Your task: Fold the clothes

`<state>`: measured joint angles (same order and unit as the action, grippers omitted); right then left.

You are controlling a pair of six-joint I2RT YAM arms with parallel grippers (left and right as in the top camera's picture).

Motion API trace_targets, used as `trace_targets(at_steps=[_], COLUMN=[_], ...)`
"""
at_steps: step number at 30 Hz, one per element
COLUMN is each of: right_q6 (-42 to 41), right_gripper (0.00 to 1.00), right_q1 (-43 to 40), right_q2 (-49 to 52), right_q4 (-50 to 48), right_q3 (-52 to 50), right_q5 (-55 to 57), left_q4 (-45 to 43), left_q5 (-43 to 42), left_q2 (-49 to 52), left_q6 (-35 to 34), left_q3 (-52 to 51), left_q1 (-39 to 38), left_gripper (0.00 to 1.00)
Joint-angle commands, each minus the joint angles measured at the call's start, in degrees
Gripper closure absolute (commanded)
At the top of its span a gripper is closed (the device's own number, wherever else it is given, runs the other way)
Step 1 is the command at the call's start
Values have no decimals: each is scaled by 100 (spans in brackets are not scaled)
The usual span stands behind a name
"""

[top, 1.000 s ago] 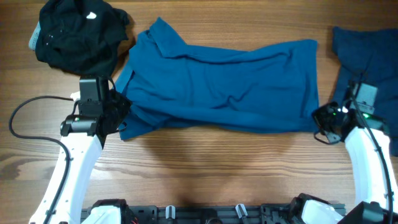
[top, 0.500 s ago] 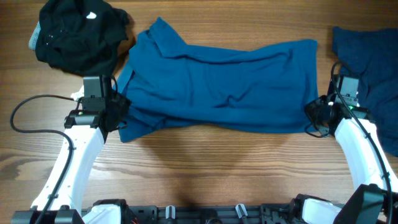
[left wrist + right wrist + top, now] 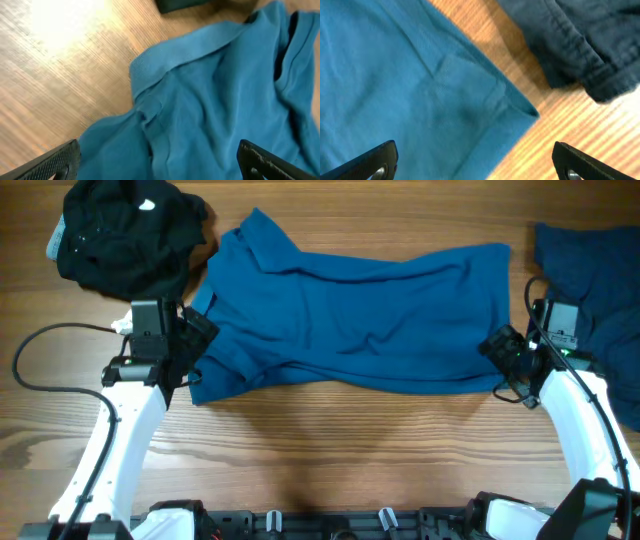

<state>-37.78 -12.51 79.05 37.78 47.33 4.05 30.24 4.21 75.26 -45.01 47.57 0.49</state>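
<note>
Wood-grain tabletop (image 3: 330,450) fills the overhead view. The medium-blue polo shirt (image 3: 370,320) lies across its middle, with its long axis running from 9 o'clock to 3 o'clock. The collar end points toward 10 o'clock and the hem toward 3 o'clock.

The left gripper (image 3: 195,345) sits at the shirt's 9 o'clock end, by the sleeve and lower edge. The right gripper (image 3: 498,358) sits at the 3 o'clock end, by the lower hem corner (image 3: 520,107). Each arm is therefore nearest its own end of the garment.

In the left wrist view the fingers (image 3: 55,161) stand wide apart, with rumpled blue cloth spread ahead of them and nothing pinched. The right arm's fingers (image 3: 370,161) are equally wide apart. The hem corner lies just ahead of them at about 1 o'clock, and bare wood separates it from the darker blue garment (image 3: 590,270). Whether any pad brushes the cloth I cannot tell.

A black garment (image 3: 125,235) is heaped at the table's 10 o'clock, clear of both grippers. A lengthwise fold would probably need both grippers to close on the 6 o'clock edge.
</note>
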Motion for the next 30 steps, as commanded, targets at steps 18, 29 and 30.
trace_targets(at_steps=[18, 29, 30], right_q6=[1335, 1364, 1366], right_gripper=[76, 96, 96], right_q1=[28, 28, 28], right_q2=[-470, 210, 232], right_q4=[1038, 713, 684], right_q3=[-90, -238, -238], right_q5=[-1996, -2304, -2302], left_q4=[2302, 1893, 1773], left_q5=[-1469, -1510, -1510], left_q2=[-221, 1075, 1193], left_q6=[107, 44, 42], left_q3=[216, 216, 216], left_q1=[37, 37, 37], left_gripper=[63, 96, 96])
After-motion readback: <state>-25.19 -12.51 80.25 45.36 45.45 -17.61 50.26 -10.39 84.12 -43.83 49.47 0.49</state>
